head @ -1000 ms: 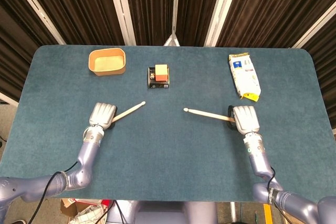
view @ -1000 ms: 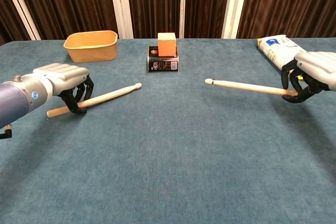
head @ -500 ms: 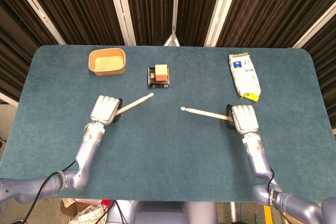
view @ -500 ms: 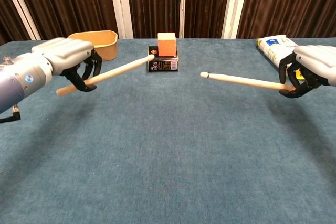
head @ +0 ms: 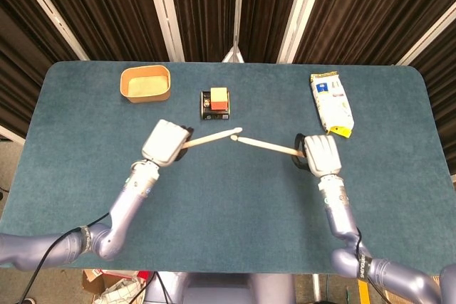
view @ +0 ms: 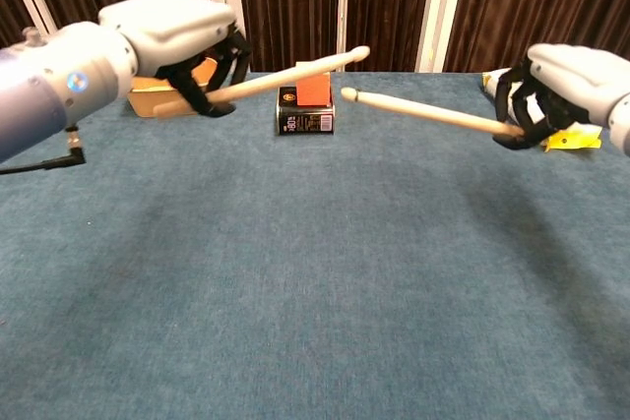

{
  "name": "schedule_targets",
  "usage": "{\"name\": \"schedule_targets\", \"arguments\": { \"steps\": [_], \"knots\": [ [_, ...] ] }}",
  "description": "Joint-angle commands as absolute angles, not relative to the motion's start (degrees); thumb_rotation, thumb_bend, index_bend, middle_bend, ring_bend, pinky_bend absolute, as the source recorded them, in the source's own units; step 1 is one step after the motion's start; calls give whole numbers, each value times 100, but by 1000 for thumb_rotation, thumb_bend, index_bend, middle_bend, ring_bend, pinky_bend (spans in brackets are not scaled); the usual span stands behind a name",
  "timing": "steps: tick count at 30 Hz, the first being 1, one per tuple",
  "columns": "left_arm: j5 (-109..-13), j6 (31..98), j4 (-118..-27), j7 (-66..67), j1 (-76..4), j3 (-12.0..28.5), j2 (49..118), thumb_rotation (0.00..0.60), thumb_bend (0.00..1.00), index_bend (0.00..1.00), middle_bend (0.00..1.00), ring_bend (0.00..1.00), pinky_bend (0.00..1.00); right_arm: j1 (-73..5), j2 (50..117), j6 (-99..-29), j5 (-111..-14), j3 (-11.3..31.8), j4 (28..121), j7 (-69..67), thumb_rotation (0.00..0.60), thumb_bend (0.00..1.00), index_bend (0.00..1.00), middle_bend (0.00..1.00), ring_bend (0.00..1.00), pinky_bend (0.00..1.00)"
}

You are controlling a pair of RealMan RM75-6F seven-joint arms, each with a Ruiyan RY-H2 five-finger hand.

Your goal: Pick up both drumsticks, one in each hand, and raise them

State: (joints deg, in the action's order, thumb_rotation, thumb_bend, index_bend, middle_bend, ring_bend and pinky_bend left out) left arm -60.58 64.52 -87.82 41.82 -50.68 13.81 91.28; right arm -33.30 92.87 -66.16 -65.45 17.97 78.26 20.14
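The drumstick in my left hand (view: pixel 279 81) is lifted off the table, and its rounded tip points toward the middle and a little upward. The drumstick in my right hand (view: pixel 418 112) is also in the air, with its tip directed to the centre. In the head view the two tips come very near each other above the middle of the table; I cannot tell if they touch.

My left hand (view: pixel 182 41) has its fingers closed around the thick end of its stick, and a short piece of the butt shows out behind the fingers. My right hand (view: pixel 556 81) grips the back end of the other stick in the same way, fingers curled around it.

Behind the sticks, near the centre of the blue table (head: pixel 228 204), a small dark tin (head: pixel 214 107) stands with an orange block (head: pixel 219 97) on top of it. To the left of it, toward the far edge, there is a tan oval bowl (head: pixel 145 83); in the chest view my left hand covers part of it. On the right side a white and blue bag (head: pixel 331 102) lies flat, with a yellow tag at its near end, just beyond my right hand.
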Motion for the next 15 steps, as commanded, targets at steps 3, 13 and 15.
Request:
{"name": "schedule_targets", "arguments": {
  "steps": [3, 13, 15],
  "knots": [
    [-6012, 6482, -9064, 4302, -5217, 1558, 9149, 600, 570, 701, 779, 915, 975, -3491, 9328, -6732, -6238, 2108, 8140, 2278, 600, 496, 840, 723, 844, 624],
    [-5770, 6518, -9277, 4591, -5448, 1748, 9238, 600, 570, 701, 778, 915, 975, -3705, 9405, -6978, -5602, 2590, 8718, 2594, 600, 496, 840, 724, 843, 624],
    [-5722, 6542, -9279, 4614, -5480, 1779, 9271, 600, 570, 701, 778, 915, 975, -3719, 9392, -7024, -5590, 2596, 8796, 2614, 600, 496, 840, 724, 843, 624]
  ]
}}
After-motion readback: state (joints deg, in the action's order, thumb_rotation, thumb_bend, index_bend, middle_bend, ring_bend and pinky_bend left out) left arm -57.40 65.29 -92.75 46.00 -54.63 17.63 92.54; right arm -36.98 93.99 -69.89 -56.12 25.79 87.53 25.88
